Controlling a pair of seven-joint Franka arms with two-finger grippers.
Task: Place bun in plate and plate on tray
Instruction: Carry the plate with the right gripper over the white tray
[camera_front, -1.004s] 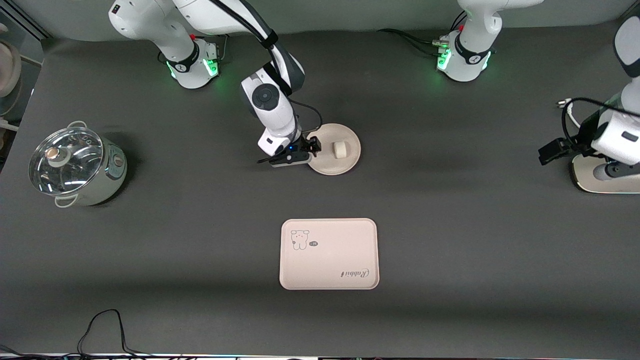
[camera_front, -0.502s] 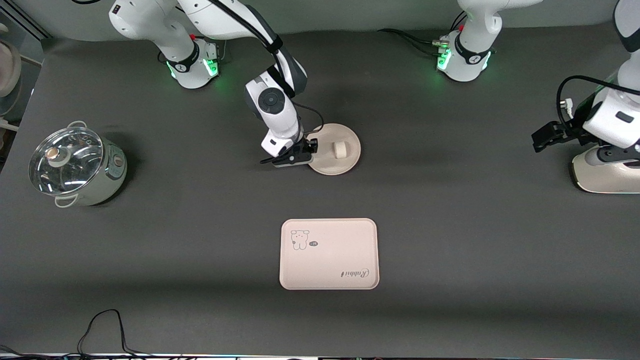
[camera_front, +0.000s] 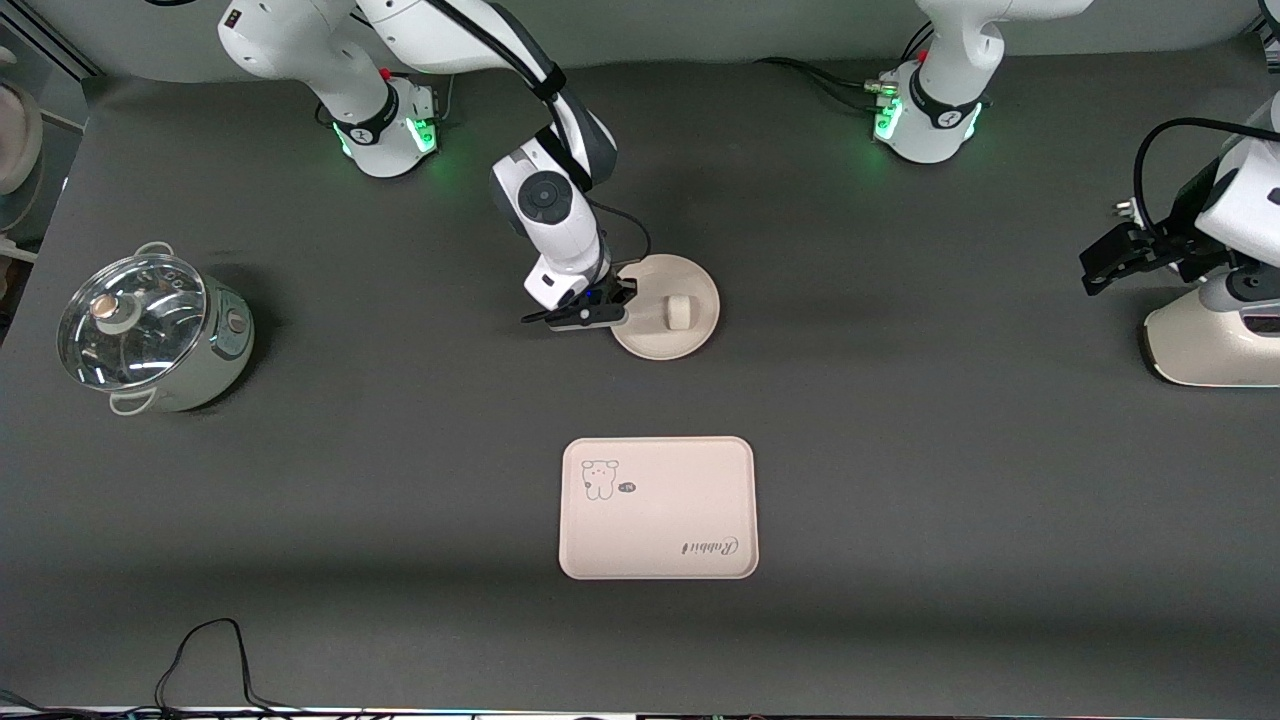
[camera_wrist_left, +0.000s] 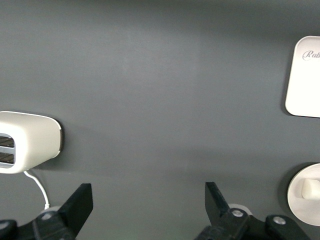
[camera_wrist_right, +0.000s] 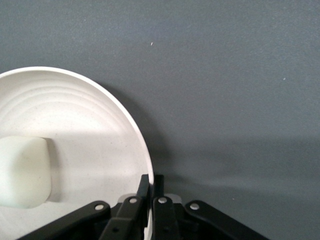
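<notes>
I see the right gripper (camera_wrist_right: 149, 200) pinching the plate (camera_front: 690, 340) rim, bun (camera_front: 678, 312) on it. Tray (camera_front: 660, 530) nearer the camera reads "Rabbit". Left gripper (camera_wrist_left: 147, 210) hangs spread over the desk (camera_front: 900, 450).

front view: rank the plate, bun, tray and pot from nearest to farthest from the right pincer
1. Plate: its rim is clamped in the right pincer.
2. Bun: lying on the plate, beside the pincer.
3. Tray: nearer the front camera than the plate.
4. Pot: at the right arm's end of the table.
</notes>
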